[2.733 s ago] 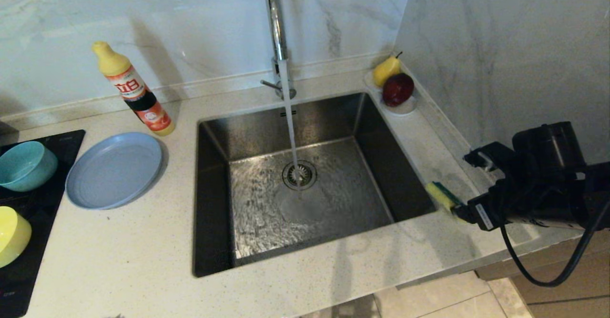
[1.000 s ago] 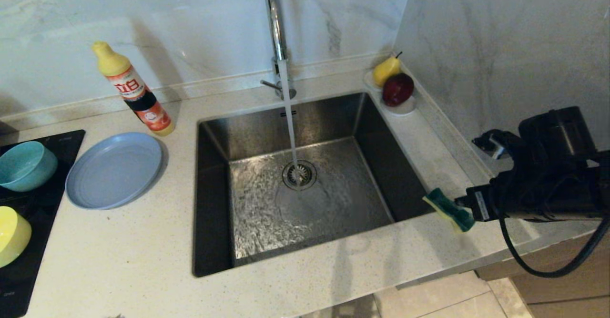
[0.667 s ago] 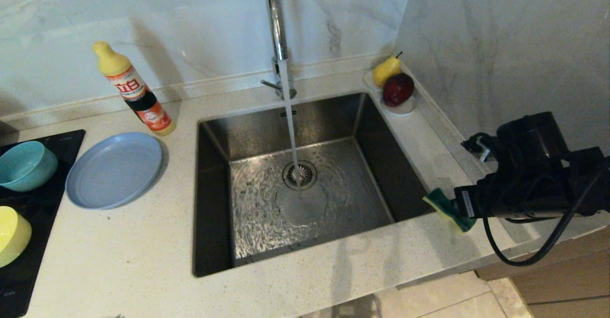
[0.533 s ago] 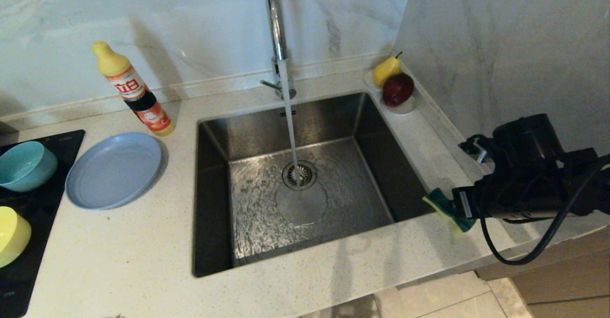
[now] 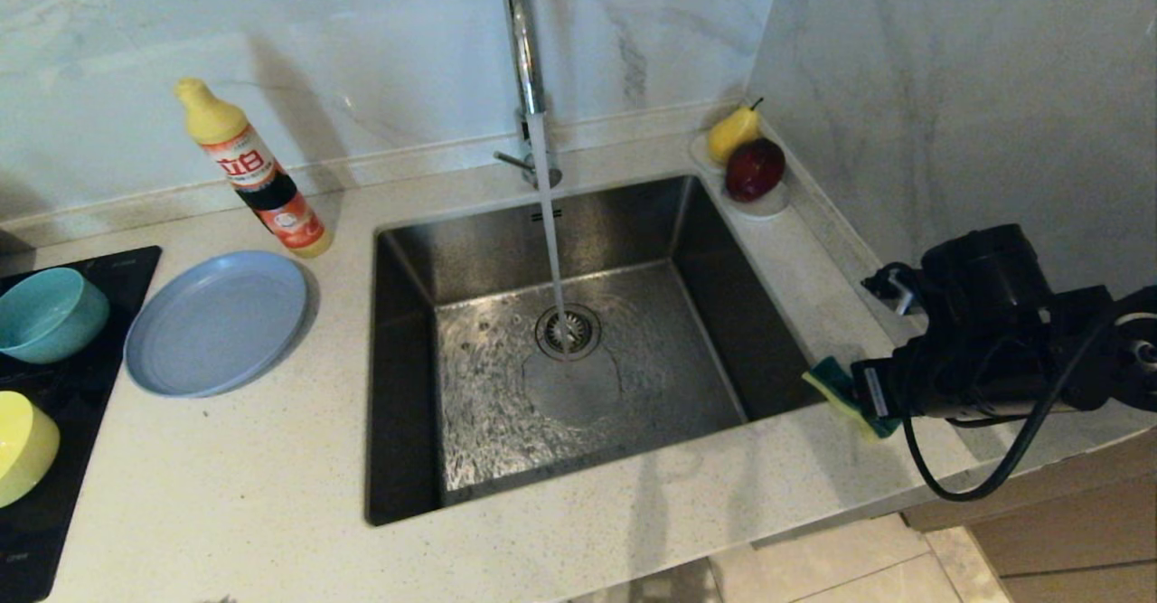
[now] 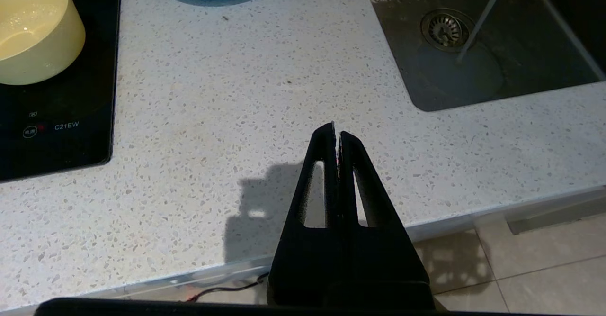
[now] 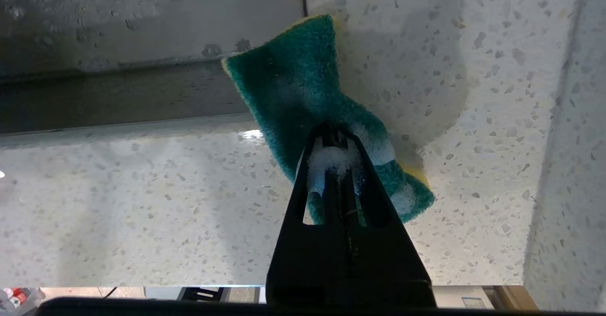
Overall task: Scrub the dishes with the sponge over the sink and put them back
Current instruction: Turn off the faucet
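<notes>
Kitchen counter, items as they are standing:

Detergent bottle (image 5: 253, 169): yellow cap, red-and-white label carrying two large Chinese characters (finer print too small to read), standing at the far left by the marble wall.

Black hob (image 6: 57, 117): lying at the left edge; the marking "C21EW" is showing near its front, beside a small round symbol.

Teal-blue bowl (image 5: 50, 314): sitting on the hob, far side, nothing showing inside it.

Yellow bowl (image 6: 33, 31): sitting on the hob nearer the front edge, nothing visible in it but wet specks.

Grey-blue plate (image 5: 217, 321): lying flat on the counter (image 5: 226, 476) between hob and sink, just in front of the bottle, nothing on it.

Sink (image 5: 407, 386): steel basin, taking a running stream from the chrome tap (image 5: 522, 51) straight onto the round drain strainer (image 5: 568, 331); a thin sheet of water is spreading over the floor.

White saucer (image 5: 768, 203): sitting at the far right corner, holding a yellow pear (image 5: 732, 133) and a dark red apple (image 5: 755, 169), touching each other.

Sponge (image 7: 303, 98): yellow with green scouring face, at the sink's right rim, one end poking over the basin edge (foam is clinging to it).

Right gripper (image 7: 335, 140): pinching the sponge hard, squeezing it into a waist.

Left gripper (image 6: 336, 133): hanging over the near counter edge, fingers pressed together on nothing.
</notes>
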